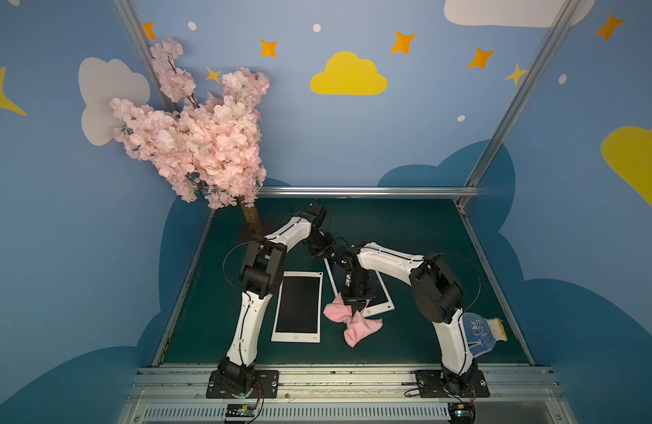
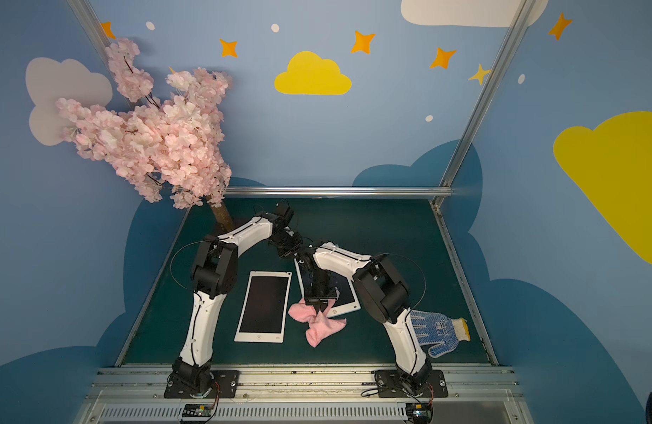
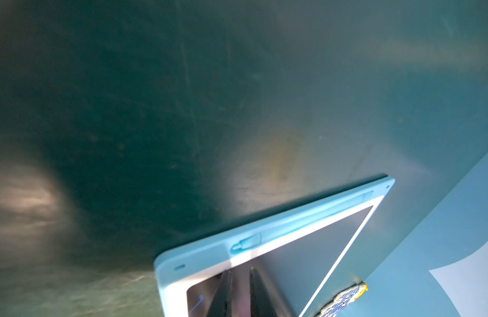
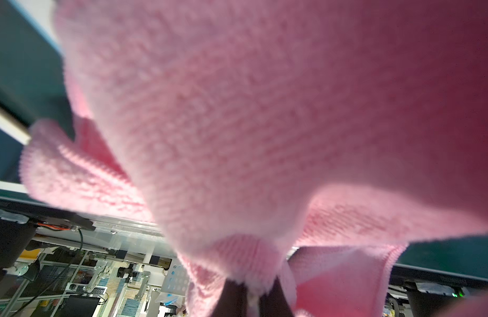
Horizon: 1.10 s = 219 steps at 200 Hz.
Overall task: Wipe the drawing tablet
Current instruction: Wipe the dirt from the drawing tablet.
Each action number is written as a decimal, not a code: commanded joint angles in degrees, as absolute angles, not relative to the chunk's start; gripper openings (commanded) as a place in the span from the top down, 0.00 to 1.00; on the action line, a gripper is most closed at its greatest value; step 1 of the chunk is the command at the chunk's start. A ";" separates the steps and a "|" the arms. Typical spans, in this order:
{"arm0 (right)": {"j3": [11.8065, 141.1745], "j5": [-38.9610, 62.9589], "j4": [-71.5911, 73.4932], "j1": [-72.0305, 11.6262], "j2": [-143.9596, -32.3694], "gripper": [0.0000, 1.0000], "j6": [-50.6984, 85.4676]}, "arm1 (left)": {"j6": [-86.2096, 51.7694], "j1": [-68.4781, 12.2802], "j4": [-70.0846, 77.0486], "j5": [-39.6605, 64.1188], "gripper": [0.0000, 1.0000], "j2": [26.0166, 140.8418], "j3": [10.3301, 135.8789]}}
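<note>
The drawing tablet lies tilted on the green mat, partly under my right arm. The left wrist view shows its light blue edge and grey screen, with a blue scribble near one corner. At the tablet's far end, my left gripper rests its tips on the screen, nearly shut, with nothing clamped between them. My right gripper points down at the near end. It is shut on a bunched pink cloth that trails onto the mat.
A second white-framed tablet with a dark screen lies left of the cloth, beside my left arm. A blue-dotted work glove lies behind the right arm. A pink blossom tree stands at the back left corner.
</note>
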<state>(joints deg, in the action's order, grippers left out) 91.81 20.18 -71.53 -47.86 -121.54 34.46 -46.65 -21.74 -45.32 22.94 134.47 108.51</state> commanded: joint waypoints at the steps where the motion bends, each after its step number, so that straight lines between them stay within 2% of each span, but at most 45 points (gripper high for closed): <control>1: 95.10 18.21 -70.61 -48.38 -121.35 1.00 34.60 | -46.05 -21.78 -45.44 23.41 0.84 132.54 107.98; 53: 106.22 18.79 -74.03 -47.67 -128.99 1.00 32.45 | -46.03 -21.93 -45.44 23.54 0.84 132.41 107.38; 122: 88.42 15.05 -70.32 -37.95 -117.55 1.00 31.64 | -45.87 -22.10 -45.44 23.82 0.84 132.40 107.67; 167: 86.72 13.76 -69.91 -32.83 -115.48 1.00 31.12 | -45.79 -22.24 -45.44 23.86 0.84 132.28 107.16; 188: 89.86 13.84 -71.10 -34.23 -116.62 1.00 31.18 | -45.77 -22.30 -45.44 23.90 0.84 132.14 106.96; 219: 97.80 15.44 -73.28 -41.68 -121.35 1.00 32.44 | -46.11 -22.45 -45.18 23.91 0.84 132.14 107.03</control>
